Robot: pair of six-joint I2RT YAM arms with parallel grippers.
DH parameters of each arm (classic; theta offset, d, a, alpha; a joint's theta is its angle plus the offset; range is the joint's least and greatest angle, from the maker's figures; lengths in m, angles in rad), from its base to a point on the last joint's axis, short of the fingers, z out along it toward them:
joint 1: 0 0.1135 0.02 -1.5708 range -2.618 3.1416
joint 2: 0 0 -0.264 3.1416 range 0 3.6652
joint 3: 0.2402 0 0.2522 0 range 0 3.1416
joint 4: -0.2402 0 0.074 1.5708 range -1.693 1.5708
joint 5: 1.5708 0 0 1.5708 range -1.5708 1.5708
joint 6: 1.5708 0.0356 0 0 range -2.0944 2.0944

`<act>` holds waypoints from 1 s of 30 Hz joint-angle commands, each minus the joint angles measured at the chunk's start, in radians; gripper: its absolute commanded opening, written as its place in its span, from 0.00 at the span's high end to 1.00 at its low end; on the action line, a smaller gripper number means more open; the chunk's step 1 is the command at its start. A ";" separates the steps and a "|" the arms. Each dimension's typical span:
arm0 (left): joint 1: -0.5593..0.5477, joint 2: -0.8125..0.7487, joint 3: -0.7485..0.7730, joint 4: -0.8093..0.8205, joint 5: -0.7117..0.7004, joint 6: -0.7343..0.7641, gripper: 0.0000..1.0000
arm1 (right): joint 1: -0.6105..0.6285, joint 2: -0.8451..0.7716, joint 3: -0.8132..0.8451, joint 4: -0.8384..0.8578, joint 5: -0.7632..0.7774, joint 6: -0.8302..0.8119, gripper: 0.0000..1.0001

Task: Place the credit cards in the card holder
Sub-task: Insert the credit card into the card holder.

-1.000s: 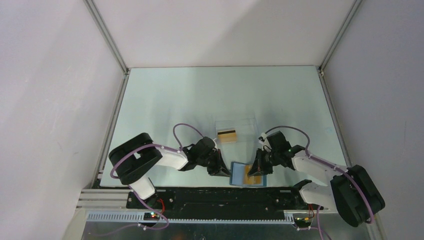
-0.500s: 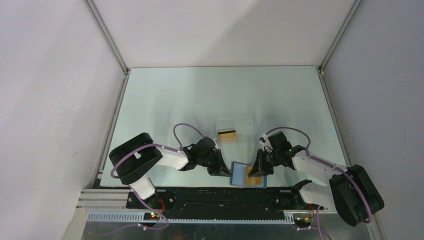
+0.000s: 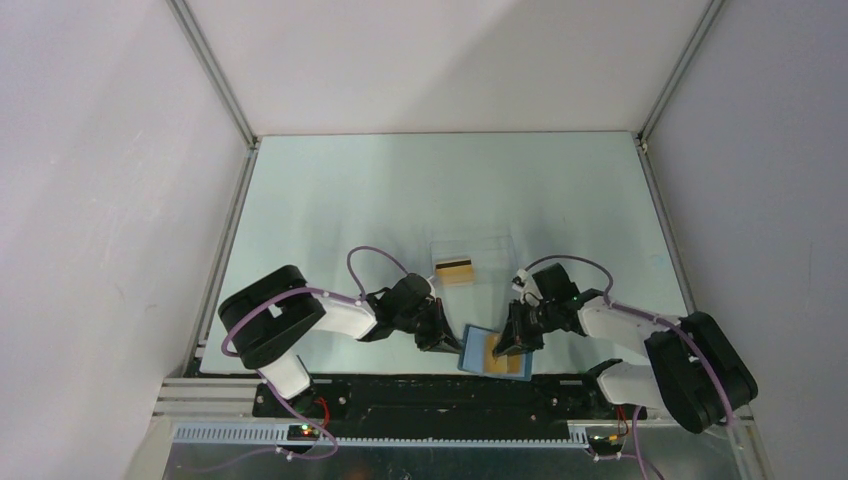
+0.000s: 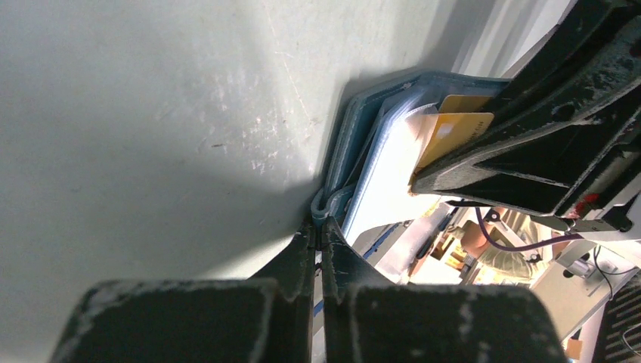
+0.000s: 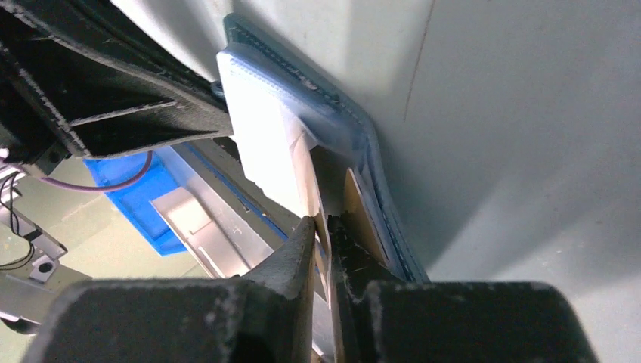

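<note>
The blue card holder (image 3: 478, 350) lies open at the table's near edge between both grippers. My left gripper (image 3: 452, 343) is shut on the holder's left edge; in the left wrist view (image 4: 318, 225) its jaws pinch the blue rim (image 4: 342, 151). My right gripper (image 3: 505, 343) is shut on an orange-gold credit card (image 3: 497, 354) whose far end lies inside the holder. In the right wrist view (image 5: 323, 221) the card (image 5: 354, 208) stands edge-on against the holder's flap (image 5: 332, 125). The left wrist view shows the card (image 4: 452, 127) under a right finger (image 4: 529, 144). A second card (image 3: 455, 270) lies in a clear box.
The clear plastic box (image 3: 472, 250) sits on the table just beyond the holder. The table's near edge and a black rail (image 3: 430, 395) run right below the holder. Grey walls close in the left, right and back.
My right gripper has moved slightly left with the card, pushing it further over the holder. The holder has shifted a little towards the left gripper. The left arm stays put.
</note>
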 commanded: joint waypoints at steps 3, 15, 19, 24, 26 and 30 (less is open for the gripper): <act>-0.007 0.043 0.005 -0.093 -0.057 0.034 1.00 | 0.016 0.062 0.031 -0.029 0.057 -0.029 0.74; -0.007 0.044 0.011 -0.093 -0.053 0.034 1.00 | 0.064 0.018 0.098 -0.129 0.149 -0.001 0.31; -0.007 0.041 0.018 -0.093 -0.049 0.033 1.00 | 0.097 0.054 0.102 -0.095 0.158 0.025 0.27; -0.006 -0.015 0.001 -0.092 -0.086 0.015 1.00 | 0.149 0.131 0.135 -0.018 0.154 0.061 0.26; -0.005 -0.051 -0.016 -0.093 -0.111 0.002 1.00 | 0.169 0.167 0.164 0.002 0.148 0.072 0.26; -0.005 -0.105 -0.056 -0.092 -0.164 -0.042 1.00 | 0.209 0.236 0.238 0.016 0.145 0.079 0.26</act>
